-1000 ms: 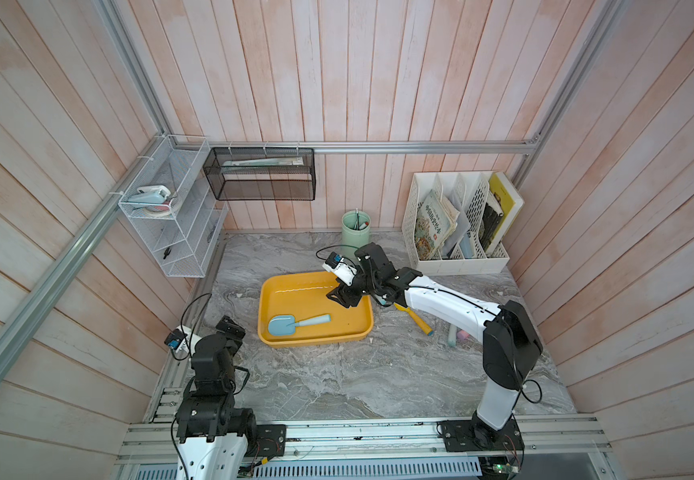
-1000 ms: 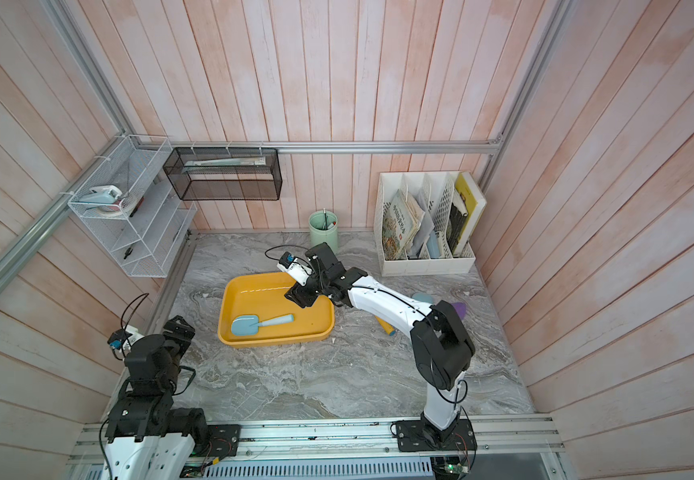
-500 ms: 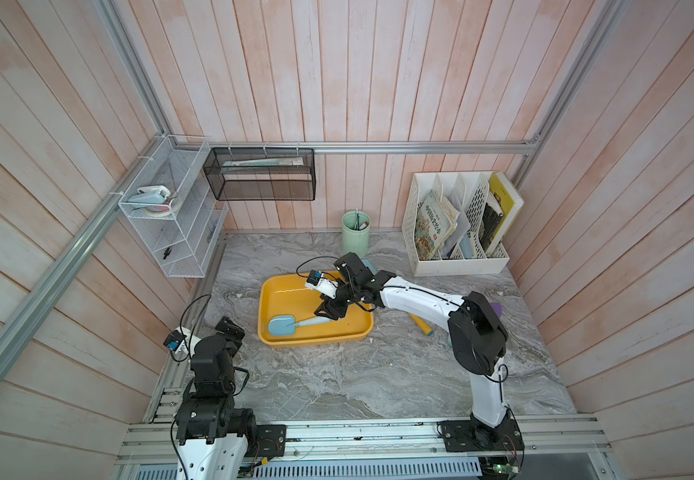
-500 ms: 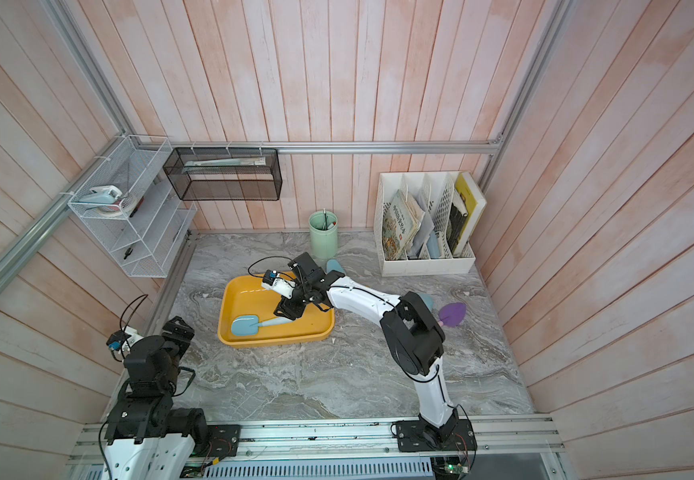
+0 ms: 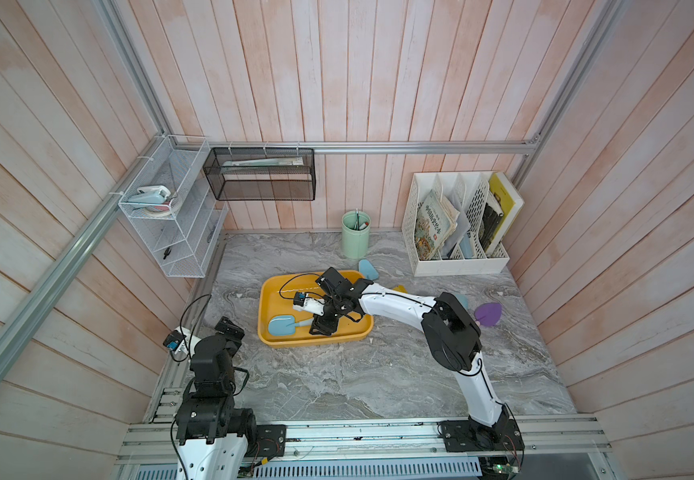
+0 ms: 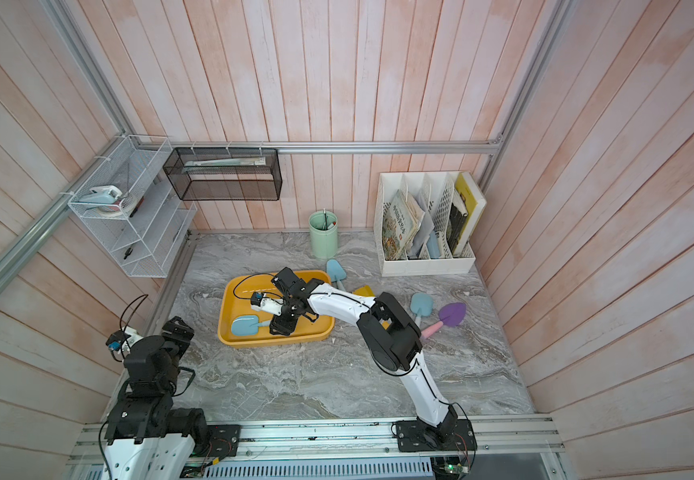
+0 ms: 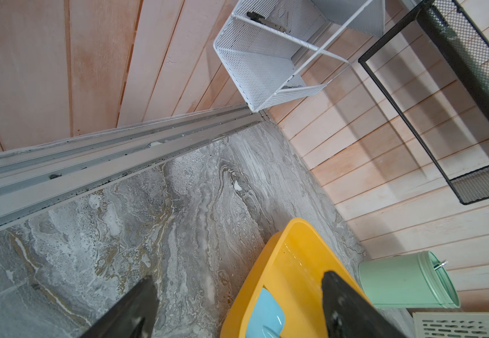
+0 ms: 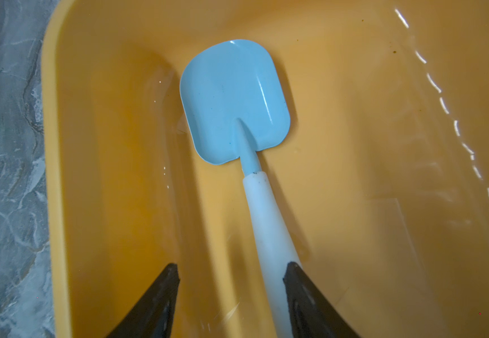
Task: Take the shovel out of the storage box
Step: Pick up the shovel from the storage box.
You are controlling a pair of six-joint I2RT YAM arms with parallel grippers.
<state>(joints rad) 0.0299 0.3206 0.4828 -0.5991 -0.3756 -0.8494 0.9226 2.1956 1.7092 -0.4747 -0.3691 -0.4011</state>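
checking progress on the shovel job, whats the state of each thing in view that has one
yellow plastic storage box, upright, one shovel inside
light blue shovel with white handle, lying flat in the box, not lifted
right gripper, open, jaws astride the handle
left gripper, open, empty
mint-green cylindrical cup, upright
purple shovel, lying flat outside the box

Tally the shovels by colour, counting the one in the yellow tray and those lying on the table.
Light blue shovels: 3, one in the storage box, two on the table
Yellow shovel: 1, partly hidden
Purple shovel: 1
Total: 5
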